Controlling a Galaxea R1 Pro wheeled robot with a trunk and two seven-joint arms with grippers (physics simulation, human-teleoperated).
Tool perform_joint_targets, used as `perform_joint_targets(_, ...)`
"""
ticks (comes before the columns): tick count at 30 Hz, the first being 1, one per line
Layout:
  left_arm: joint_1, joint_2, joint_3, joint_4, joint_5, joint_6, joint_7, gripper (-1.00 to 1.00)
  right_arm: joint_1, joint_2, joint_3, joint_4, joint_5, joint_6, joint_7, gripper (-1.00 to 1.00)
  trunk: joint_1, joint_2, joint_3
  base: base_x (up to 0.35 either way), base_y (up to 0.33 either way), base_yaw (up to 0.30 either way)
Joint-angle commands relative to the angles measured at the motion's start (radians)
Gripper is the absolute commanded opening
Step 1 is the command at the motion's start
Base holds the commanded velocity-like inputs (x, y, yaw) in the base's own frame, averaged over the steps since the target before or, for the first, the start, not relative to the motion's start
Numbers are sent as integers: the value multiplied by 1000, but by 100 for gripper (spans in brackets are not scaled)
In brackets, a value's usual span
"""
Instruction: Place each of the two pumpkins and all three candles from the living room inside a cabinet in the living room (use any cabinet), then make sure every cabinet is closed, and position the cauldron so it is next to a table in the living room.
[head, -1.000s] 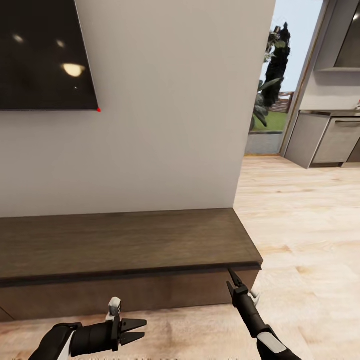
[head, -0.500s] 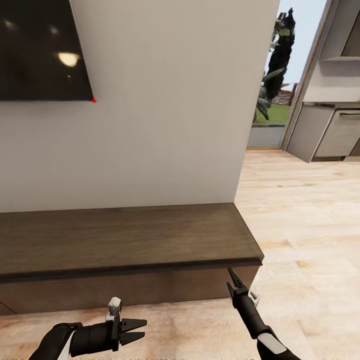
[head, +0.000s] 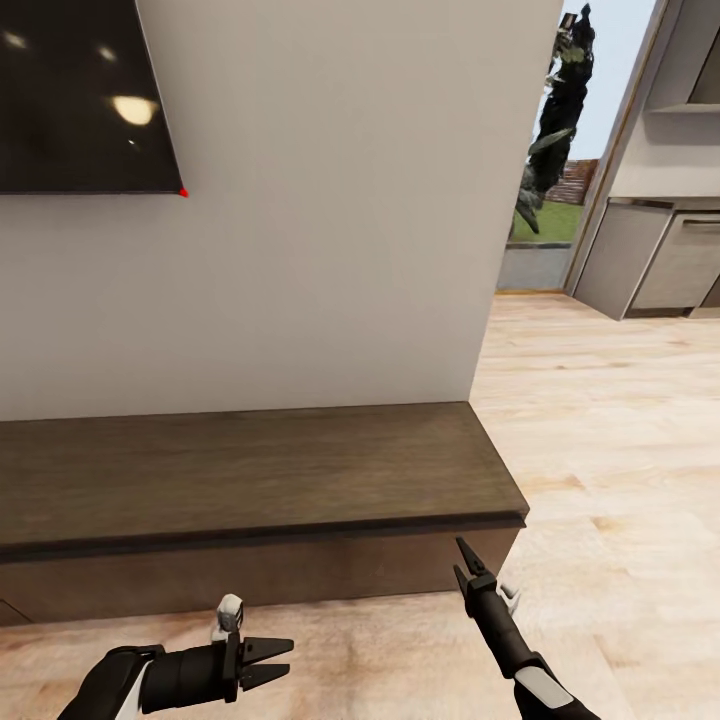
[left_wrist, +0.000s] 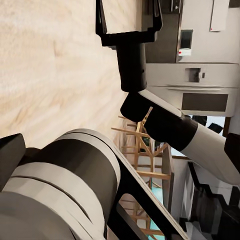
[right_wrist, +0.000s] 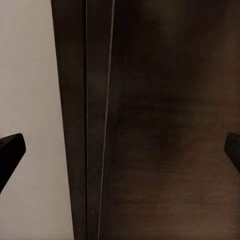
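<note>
Wood is nearly everywhere low down: the cabinet (head: 250, 480) is a long, low box of dark brown wood with a flat, smooth top and a thin dark lip along its front edge, and it sits tight against a plain pale wall (head: 330, 200). Its front looks shut, with no handle to see. The floor (head: 600, 420) is light, streaky wooden boards. Up on the wall hangs a flat, shiny black screen (head: 80, 100) with small spots of light on it and a tiny red dot at its lower corner. The left gripper (head: 268, 661) is low in the head view, near the floor in front of the cabinet; its two black, pointed fingers are a little apart and hold nothing. The right gripper (head: 462, 560) points its thin black tip at the cabinet front, just under the lip near the right end, and looks very close to the wood. In the right wrist view its two dark fingertips (right_wrist: 11, 150) sit far apart at the two edges, wide open, with only dark wood grain and a strip of pale wall between them. Far off on the right are grey kitchen cupboards (head: 660, 260), and a doorway (head: 550, 150) shows a dark green tree and grass
</note>
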Motion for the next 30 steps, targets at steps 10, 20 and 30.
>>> perform_joint_targets(10, 0, 0, 0, 0, 2, 10, -2, 100, 0, 0, -3, 1, -2, -5, 3, 100, 0, 0, -1, 43, 0, 0)
perform_joint_targets(20, 0, 0, 0, 0, 2, 10, -2, 100, 0, 0, -3, 2, -3, -9, -17, 100, 0, 0, -1, 35, 20, 0)
perform_joint_targets(30, 0, 0, -2, 0, 2, 10, -2, 100, 0, 0, -3, 2, -3, -9, -19, 100, 0, 0, -1, 37, 33, 0)
